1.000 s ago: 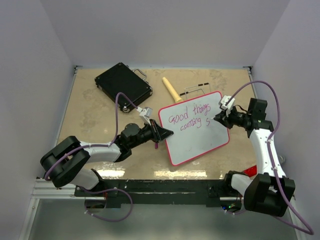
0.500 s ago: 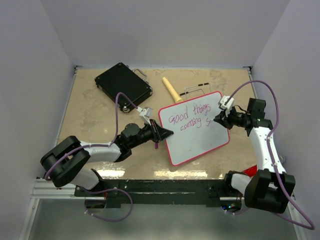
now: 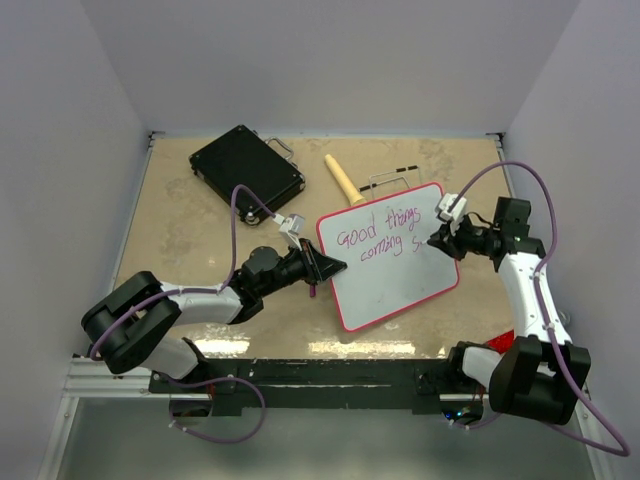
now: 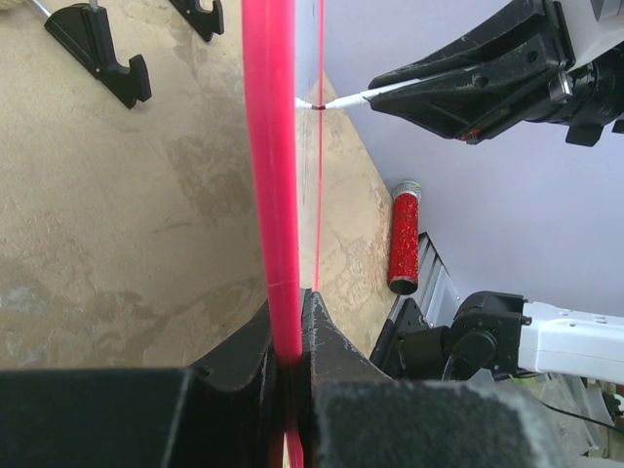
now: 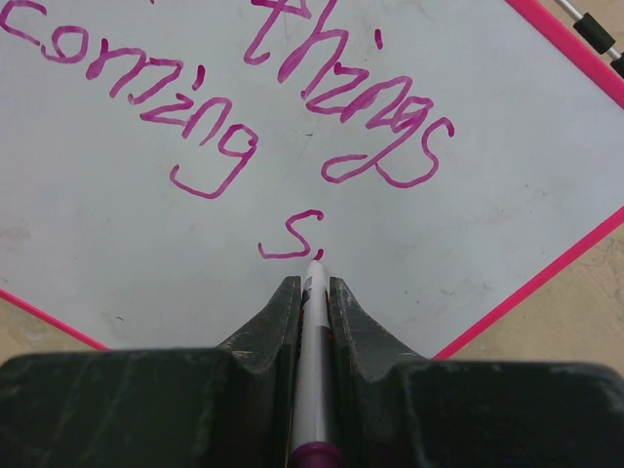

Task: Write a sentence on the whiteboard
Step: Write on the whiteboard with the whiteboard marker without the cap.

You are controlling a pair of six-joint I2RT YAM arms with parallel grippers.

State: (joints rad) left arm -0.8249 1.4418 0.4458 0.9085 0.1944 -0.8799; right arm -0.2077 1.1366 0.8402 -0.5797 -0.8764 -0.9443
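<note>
While the whiteboard (image 3: 395, 285) sits skewed at mid-table (image 3: 200, 230), you see the left gripper (image 3: 332, 266) clamped on its L rim, jaws pinched on the pink edge. R side: the right gripper (image 5: 312, 291) is closed on the marker (image 5: 310, 390), tip touching the board just after the "s". The sentence (image 3: 385, 232) reads "Good things coming s" — two lines, upper half of the board.

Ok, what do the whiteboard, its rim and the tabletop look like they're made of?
The whiteboard has a smooth white face, likely coated or melamine; the sentence sits crisply on it. The rim is bright pink and slightly translucent, probably plastic. The tabletop is beige with mottled stone-like patches; it could be laminate or stone, I can't tell which.
</note>
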